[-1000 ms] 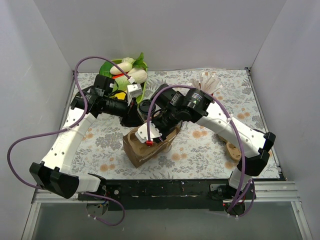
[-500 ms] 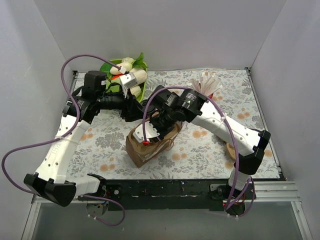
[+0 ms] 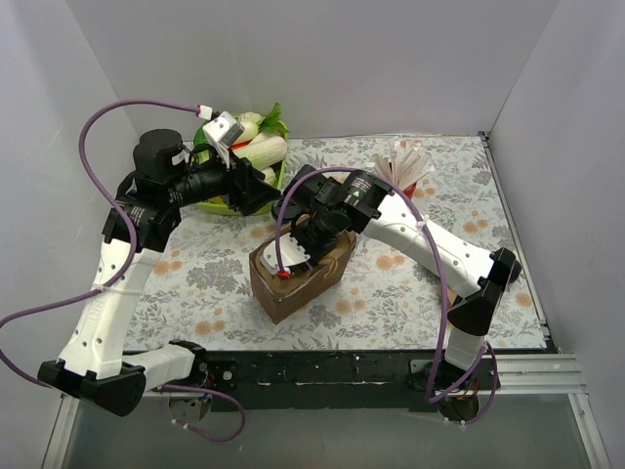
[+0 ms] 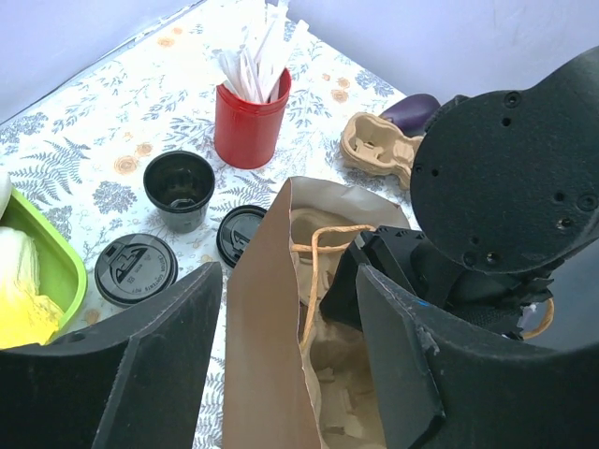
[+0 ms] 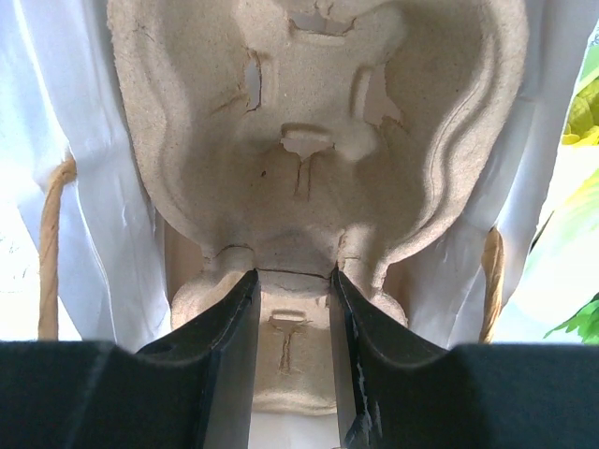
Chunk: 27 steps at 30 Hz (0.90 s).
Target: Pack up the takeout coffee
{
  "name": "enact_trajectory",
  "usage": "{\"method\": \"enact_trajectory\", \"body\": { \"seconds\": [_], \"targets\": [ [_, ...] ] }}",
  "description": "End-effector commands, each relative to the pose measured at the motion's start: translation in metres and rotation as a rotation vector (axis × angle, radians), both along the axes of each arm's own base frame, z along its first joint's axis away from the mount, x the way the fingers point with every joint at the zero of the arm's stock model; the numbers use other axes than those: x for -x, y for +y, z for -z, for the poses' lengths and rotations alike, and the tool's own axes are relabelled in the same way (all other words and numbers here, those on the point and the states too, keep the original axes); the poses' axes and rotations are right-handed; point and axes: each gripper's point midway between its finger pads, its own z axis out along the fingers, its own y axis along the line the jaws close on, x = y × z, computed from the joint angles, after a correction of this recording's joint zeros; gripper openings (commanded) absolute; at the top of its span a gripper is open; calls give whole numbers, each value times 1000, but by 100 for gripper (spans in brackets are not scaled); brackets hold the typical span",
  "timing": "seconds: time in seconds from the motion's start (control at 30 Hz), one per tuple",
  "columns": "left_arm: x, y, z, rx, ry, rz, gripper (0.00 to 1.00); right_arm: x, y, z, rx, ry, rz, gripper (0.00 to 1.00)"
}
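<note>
A brown paper bag (image 3: 298, 278) stands open mid-table. My right gripper (image 3: 312, 242) reaches into it from above, shut on the middle ridge of a tan pulp cup carrier (image 5: 309, 122) that lies inside the bag. My left gripper (image 3: 262, 195) is open and empty, above the bag's left side; the bag's wall (image 4: 267, 327) shows between its fingers. A small black cup (image 4: 180, 187) stands open on the table with two black lids (image 4: 136, 268) lying flat beside it. No lidded black cup shows.
A red cup of white sticks (image 4: 248, 117) stands at the back. A second pulp carrier (image 4: 379, 145) lies at the right. A green tray (image 4: 37, 271) with vegetables sits back left. Grey walls enclose the table on three sides.
My left arm has lifted and moved slightly toward the back of the table. The bag has come more upright. My right gripper has gone deeper into the bag with the carrier.
</note>
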Motion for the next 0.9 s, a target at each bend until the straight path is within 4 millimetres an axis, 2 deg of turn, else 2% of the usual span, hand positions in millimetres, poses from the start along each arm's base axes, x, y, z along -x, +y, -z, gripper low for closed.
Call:
{"method": "enact_trajectory", "body": {
  "seconds": [0.0, 0.23, 0.3, 0.33, 0.4, 0.43, 0.53, 0.6, 0.63, 0.67, 0.77, 0.87],
  "targets": [
    [0, 8, -7, 10, -24, -46, 59, 0, -5, -5, -3, -10, 11, 1],
    [-8, 17, 0, -18, -26, -73, 60, 14, -12, 1, 1, 99, 118, 1],
    [-13, 22, 3, -22, -21, -79, 61, 17, -16, 9, 21, 127, 152, 1],
    [-18, 26, 4, -23, -18, -89, 61, 16, -19, 12, 30, 137, 174, 1],
    [-38, 41, 9, -15, 9, -143, 61, 11, -26, 24, 71, 155, 235, 1],
    [-51, 56, 11, -7, 22, -196, 61, 8, -31, 30, 93, 152, 256, 1],
    [-82, 76, 23, 18, 62, -288, 61, -5, -47, 46, 158, 145, 338, 1],
    [-96, 83, 25, 45, 69, -307, 61, -14, -51, 54, 197, 124, 395, 1],
    [-96, 83, 31, 61, 86, -288, 61, -18, -51, 51, 191, 123, 429, 1],
    [-103, 94, 29, 76, 72, -311, 61, -21, -50, 53, 195, 121, 445, 1],
    [-107, 101, 38, 123, 119, -298, 61, -32, -47, 49, 186, 97, 506, 1],
    [-108, 104, 48, 131, 143, -296, 62, -32, -49, 53, 186, 132, 540, 1]
  ]
}}
